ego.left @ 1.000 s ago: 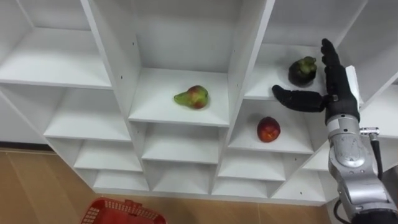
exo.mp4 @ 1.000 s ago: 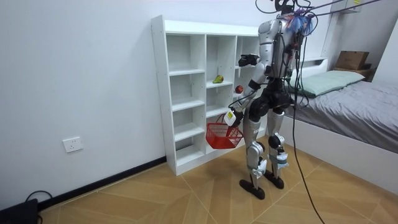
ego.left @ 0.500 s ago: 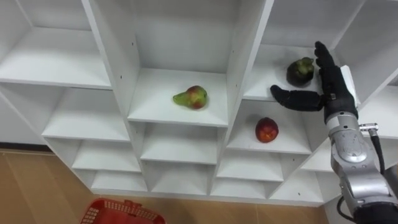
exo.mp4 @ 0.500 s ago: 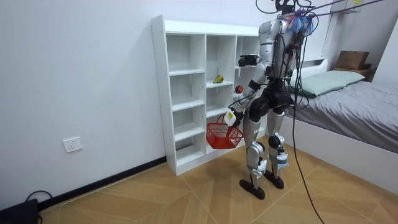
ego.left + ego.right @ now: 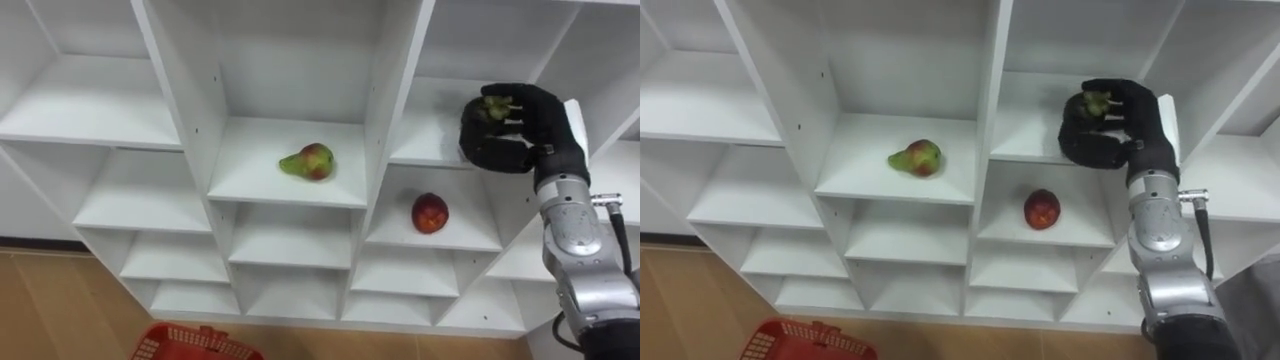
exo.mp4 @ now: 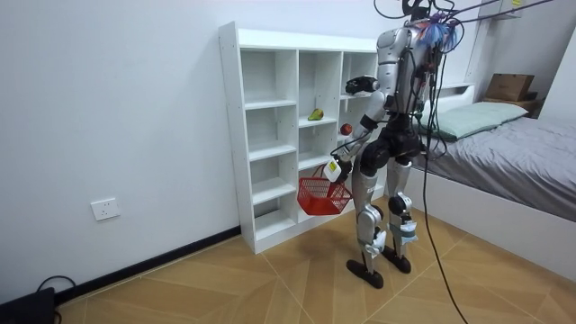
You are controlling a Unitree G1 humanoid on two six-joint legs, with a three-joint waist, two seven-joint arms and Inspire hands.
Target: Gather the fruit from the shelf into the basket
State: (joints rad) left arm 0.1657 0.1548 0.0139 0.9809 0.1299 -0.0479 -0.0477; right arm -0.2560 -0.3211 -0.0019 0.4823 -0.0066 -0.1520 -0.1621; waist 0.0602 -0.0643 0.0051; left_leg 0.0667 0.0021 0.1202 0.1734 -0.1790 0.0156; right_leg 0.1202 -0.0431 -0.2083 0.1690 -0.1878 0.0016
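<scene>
A dark green fruit [image 5: 492, 108] sits on the upper right shelf of the white closet [image 5: 395, 120], and my right hand [image 5: 522, 135] is shut round it, so just its top shows between the fingers. A green-red pear [image 5: 309, 161] lies on the middle shelf. One shelf below the hand rests a red fruit [image 5: 430, 213]. A red basket [image 5: 195, 343] hangs low at my left; in the room view it hangs from my left hand [image 6: 335, 169], whose fingers grip its handle.
I stand facing the closet [image 6: 270, 135] on a wooden floor. A bed [image 6: 504, 144] is behind me at the room view's right. The other shelves hold nothing. A wall socket [image 6: 105, 209] is low on the wall.
My right hand, open beside the dark fruit before, has curled its fingers and thumb round it. The pear, red fruit and basket have not moved.
</scene>
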